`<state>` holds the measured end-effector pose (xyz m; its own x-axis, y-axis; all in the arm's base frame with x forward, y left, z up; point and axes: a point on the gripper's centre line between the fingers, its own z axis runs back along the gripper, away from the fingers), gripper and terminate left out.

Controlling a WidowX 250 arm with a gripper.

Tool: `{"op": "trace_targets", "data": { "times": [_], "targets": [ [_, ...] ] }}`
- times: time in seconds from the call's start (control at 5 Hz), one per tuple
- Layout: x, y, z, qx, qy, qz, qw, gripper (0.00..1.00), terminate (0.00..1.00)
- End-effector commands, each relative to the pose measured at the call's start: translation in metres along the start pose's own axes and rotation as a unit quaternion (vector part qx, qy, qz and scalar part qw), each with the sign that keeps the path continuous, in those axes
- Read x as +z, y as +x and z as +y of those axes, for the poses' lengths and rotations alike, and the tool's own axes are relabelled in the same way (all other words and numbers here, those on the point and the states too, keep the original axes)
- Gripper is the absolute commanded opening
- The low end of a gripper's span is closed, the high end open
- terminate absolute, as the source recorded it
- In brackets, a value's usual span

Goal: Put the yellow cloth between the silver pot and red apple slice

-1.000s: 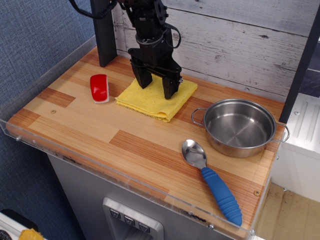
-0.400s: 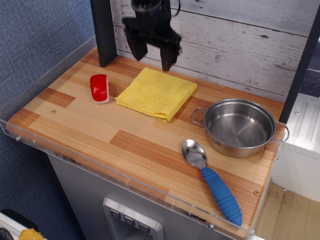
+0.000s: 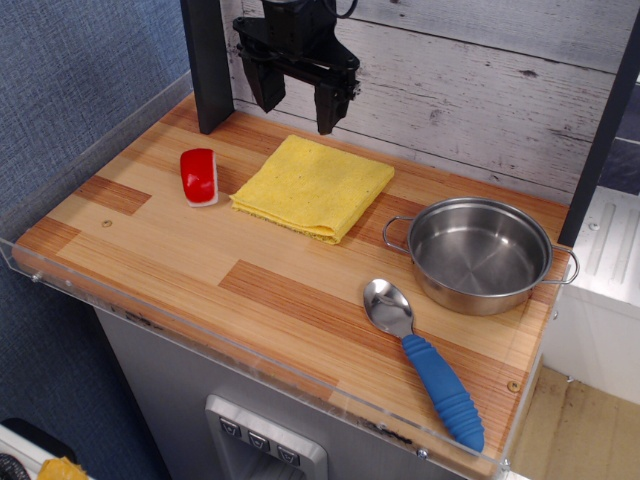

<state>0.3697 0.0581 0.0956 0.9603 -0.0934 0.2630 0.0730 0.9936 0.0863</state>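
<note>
At the far left of the wooden counter (image 3: 150,250) lies the red apple slice (image 3: 199,176), a small glossy wedge with pale edges; just right of it, apart, the yellow cloth (image 3: 313,187) lies flat, a soft folded square with a frayed near edge, its corners pointing near and far; above the cloth's far corner hangs the gripper (image 3: 297,104), dark fingers spread, released and empty, so the cloth lies below and slightly nearer; further right sits the silver pot (image 3: 478,254), shallow shiny steel with wire loop handles, close to the cloth's right corner; the placement looks done; nearest right lies a blue-handled spoon (image 3: 425,364).
</note>
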Motion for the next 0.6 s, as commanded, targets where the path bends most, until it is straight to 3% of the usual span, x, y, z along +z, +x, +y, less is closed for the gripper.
{"op": "trace_targets", "data": {
  "times": [0.0,0.2,0.4],
  "targets": [
    [0.034,-0.037,-0.024,0.022,-0.003,0.020,0.9996,1.00,0.00],
    [0.041,-0.073,-0.044,0.029,-0.011,0.043,0.9986,1.00,0.00],
    [0.047,-0.098,-0.060,0.023,-0.001,0.052,0.9984,1.00,0.00]
  ]
}}
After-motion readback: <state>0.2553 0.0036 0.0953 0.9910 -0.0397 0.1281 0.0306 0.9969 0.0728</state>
